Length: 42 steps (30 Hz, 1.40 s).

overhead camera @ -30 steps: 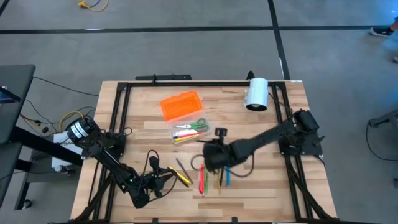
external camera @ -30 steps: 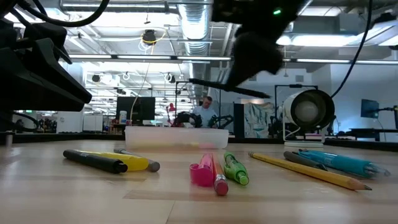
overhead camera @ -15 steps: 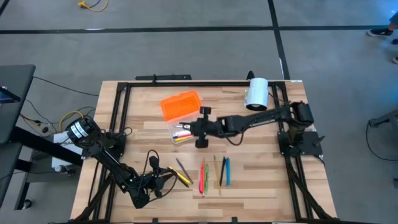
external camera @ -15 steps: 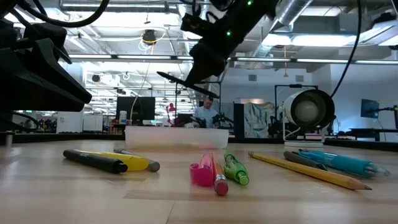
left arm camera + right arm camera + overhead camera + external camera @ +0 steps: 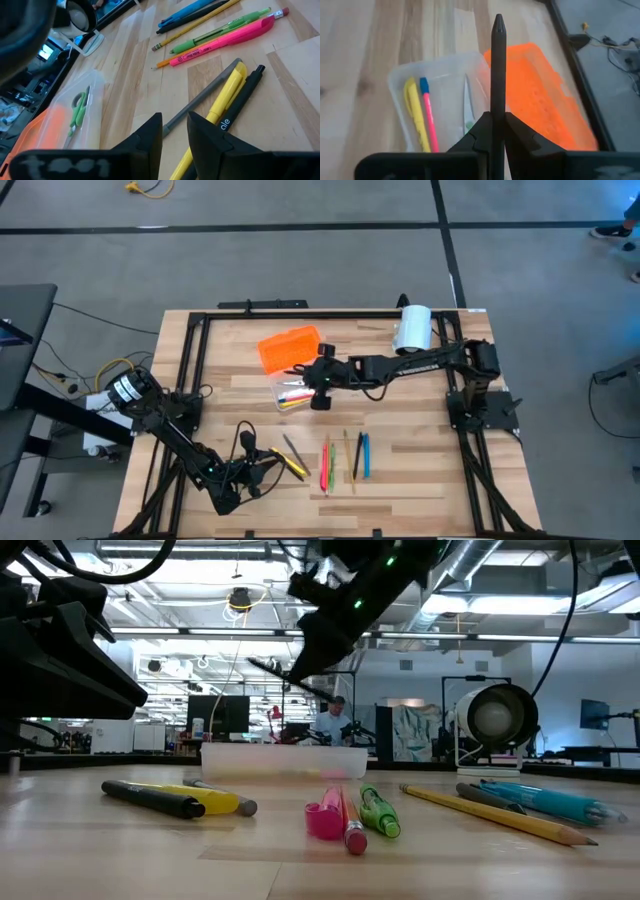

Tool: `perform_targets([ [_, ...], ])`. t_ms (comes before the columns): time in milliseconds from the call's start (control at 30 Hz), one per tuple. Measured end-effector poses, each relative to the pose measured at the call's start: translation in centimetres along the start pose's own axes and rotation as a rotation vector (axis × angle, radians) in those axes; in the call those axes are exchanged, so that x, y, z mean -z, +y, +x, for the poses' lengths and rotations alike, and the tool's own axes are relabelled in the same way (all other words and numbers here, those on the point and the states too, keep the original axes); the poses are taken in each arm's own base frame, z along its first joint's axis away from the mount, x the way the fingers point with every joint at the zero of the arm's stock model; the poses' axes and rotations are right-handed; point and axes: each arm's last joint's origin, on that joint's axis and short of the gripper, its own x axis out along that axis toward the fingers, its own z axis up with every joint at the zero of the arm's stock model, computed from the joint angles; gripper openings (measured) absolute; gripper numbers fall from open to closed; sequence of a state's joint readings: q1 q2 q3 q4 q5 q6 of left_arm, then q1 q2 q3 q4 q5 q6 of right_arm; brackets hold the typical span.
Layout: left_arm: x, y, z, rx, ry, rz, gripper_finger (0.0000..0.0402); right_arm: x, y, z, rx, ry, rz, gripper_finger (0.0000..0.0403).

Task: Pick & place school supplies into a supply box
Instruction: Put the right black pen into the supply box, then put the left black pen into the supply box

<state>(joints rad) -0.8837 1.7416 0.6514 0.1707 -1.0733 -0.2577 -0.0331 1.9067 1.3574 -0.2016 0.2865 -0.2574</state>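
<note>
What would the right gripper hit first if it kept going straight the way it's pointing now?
Probably the clear case base: the right gripper, shut on a dark pen, aims over its edge beside the orange lid. Depth is unclear, so it might meet the lid instead.

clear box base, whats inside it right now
The clear box base holds a yellow pen, a pink one and green-handled scissors. The right gripper, holding a dark pen, covers part of it.
</note>
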Motion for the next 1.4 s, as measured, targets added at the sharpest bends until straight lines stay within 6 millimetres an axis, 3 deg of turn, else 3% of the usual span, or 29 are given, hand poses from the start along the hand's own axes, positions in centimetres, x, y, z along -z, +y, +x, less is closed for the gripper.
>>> perform_targets([
  [300,0.3,-0.2,0.1,0.004,0.010,0.011,0.0082,3.0,0.5,4.9,-0.002,0.101,-0.057,0.0029],
  [633,0.4,-0.2,0.1,0.008,0.013,0.015,0.0082,3.0,0.4,5.1,0.002,0.098,-0.021,0.0035],
  [900,0.4,-0.2,0.1,0.008,0.013,0.021,0.0082,3.0,0.4,5.0,0.002,0.098,-0.018,0.0088],
  [1167,0.4,-0.2,0.1,0.009,0.012,0.020,0.0082,1.9,1.1,2.9,-0.021,0.091,-0.051,0.0138],
  [1400,0.3,-0.3,0.3,0.047,0.022,0.009,0.0082,0.8,5.0,-2.8,-0.127,0.167,-0.110,0.0148],
])
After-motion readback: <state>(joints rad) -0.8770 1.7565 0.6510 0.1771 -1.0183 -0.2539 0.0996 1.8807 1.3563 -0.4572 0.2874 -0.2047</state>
